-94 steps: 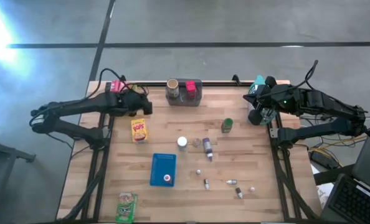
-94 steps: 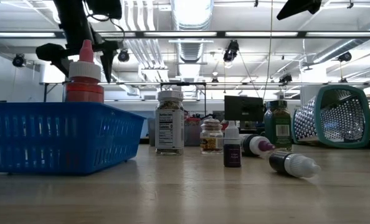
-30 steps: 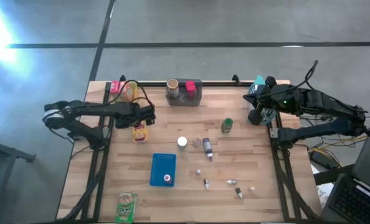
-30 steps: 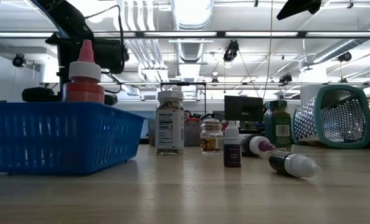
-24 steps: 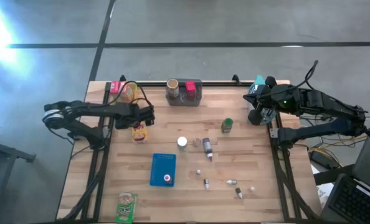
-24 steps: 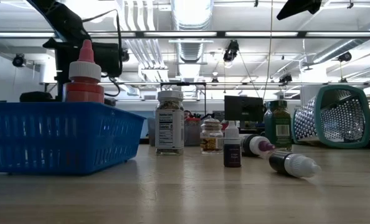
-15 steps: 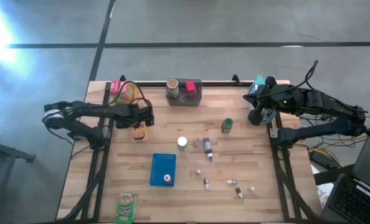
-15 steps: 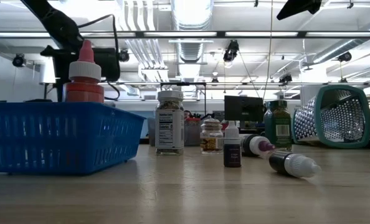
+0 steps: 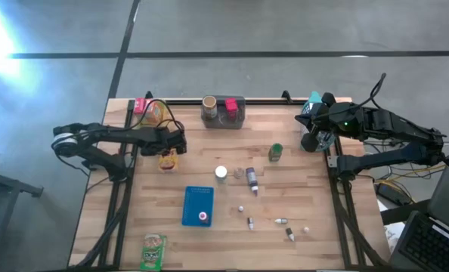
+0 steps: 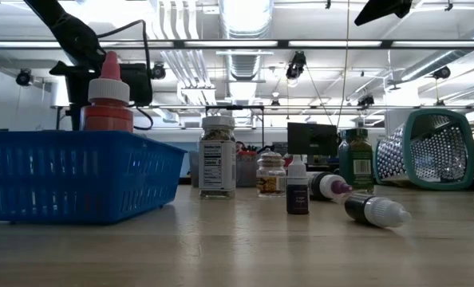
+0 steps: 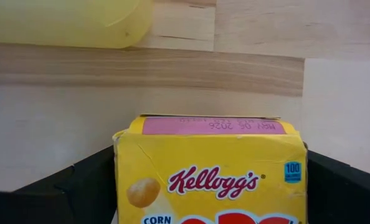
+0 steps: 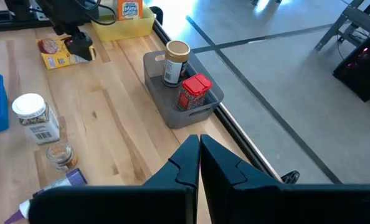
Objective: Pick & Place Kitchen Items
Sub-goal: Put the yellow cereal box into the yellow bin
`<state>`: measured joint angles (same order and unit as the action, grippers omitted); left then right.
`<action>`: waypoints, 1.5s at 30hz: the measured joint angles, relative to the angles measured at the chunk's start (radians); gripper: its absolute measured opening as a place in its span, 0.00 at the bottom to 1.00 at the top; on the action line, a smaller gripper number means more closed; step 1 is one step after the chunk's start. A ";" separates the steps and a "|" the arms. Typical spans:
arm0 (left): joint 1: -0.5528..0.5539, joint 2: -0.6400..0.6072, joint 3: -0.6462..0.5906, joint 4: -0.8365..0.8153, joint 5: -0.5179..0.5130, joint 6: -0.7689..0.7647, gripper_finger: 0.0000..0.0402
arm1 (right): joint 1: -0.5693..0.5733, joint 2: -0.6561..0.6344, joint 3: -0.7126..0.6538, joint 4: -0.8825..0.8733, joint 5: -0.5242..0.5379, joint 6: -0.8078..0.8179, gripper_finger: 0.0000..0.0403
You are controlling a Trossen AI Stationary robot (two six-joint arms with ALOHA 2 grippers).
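A yellow corn cereal box (image 11: 210,171) lies flat on the table near its far left corner (image 9: 166,159). My left gripper (image 9: 171,145) hangs just over it, pointing steeply down and open. One dark finger (image 11: 79,183) stands on each long side of the box; I see no hold. My right gripper (image 12: 199,149) is shut on nothing and waits raised at the table's far right (image 9: 310,140). Other kitchen items stand mid-table: a white-lidded jar (image 9: 221,173), a purple bottle (image 9: 252,180) and a green jar (image 9: 275,152).
A grey bin (image 9: 224,112) with a jar and a red-lidded spice jar, and a yellow bin (image 9: 155,112), stand at the far edge. A blue tray (image 9: 197,205) holds a red-capped bottle. A green packet (image 9: 153,251) lies near left, tiny bottles (image 9: 281,221) near right.
My left gripper has sunk much lower over the cereal box, still open. The box has not moved.
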<state>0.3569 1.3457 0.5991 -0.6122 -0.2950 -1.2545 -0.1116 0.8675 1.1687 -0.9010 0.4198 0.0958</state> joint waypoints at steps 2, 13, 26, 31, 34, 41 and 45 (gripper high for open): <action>0.000 0.000 0.000 0.003 -0.007 0.000 0.99 | 0.000 0.000 0.000 0.000 0.000 -0.001 0.02; 0.000 0.001 0.000 0.006 -0.019 -0.013 0.99 | 0.000 0.000 0.000 0.000 0.000 0.000 0.02; 0.000 0.000 0.000 0.006 -0.039 -0.019 0.99 | 0.000 0.000 0.000 0.000 0.000 0.000 0.02; 0.000 -0.004 0.004 0.003 -0.039 -0.024 0.99 | 0.000 0.000 0.000 0.000 0.000 -0.002 0.02; -0.001 -0.005 0.019 0.004 -0.042 -0.022 0.99 | 0.000 0.000 0.000 0.000 0.000 0.000 0.02; -0.001 -0.009 0.045 0.008 -0.072 0.001 0.94 | 0.000 0.000 0.000 0.000 0.000 -0.001 0.02; -0.001 -0.010 0.054 0.008 -0.072 0.017 0.92 | 0.000 0.000 0.000 0.000 0.000 -0.001 0.02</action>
<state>0.3556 1.3357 0.6528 -0.6044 -0.3674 -1.2374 -0.1120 0.8677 1.1687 -0.9012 0.4198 0.0948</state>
